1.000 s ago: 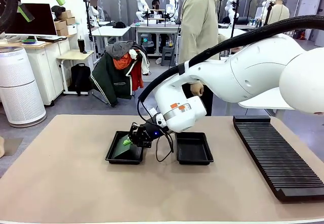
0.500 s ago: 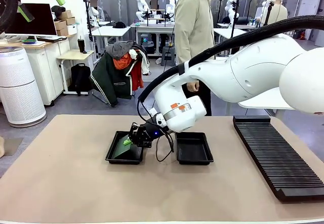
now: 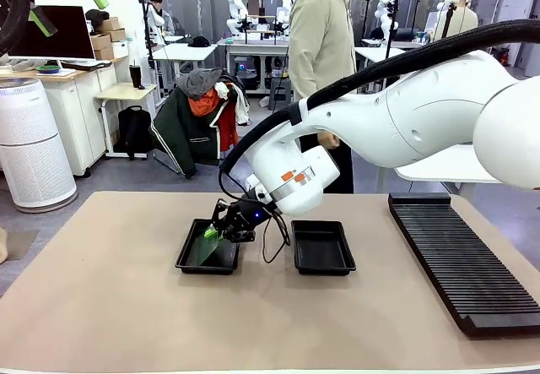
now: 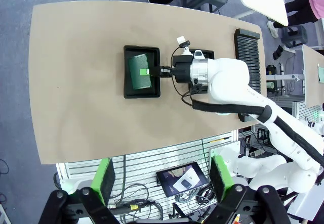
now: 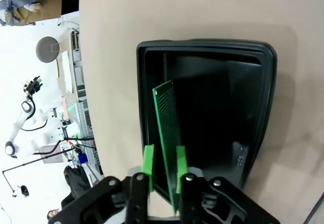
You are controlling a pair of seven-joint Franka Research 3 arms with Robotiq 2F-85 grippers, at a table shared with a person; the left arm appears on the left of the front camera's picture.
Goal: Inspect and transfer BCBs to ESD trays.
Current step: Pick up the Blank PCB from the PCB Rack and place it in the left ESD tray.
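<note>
Now: BCB tilted on edge in left ESD tray.
Sits within right claw; now opening. Release low so it settles flat inside the rim.

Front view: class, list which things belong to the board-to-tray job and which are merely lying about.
Belongs to the job:
- BCB, leaning in the left ESD tray
- right ESD tray
- right pincer, at the BCB

Lying about:
- black slotted rack, untouched
- white air purifier
- jackets behind the table
</note>
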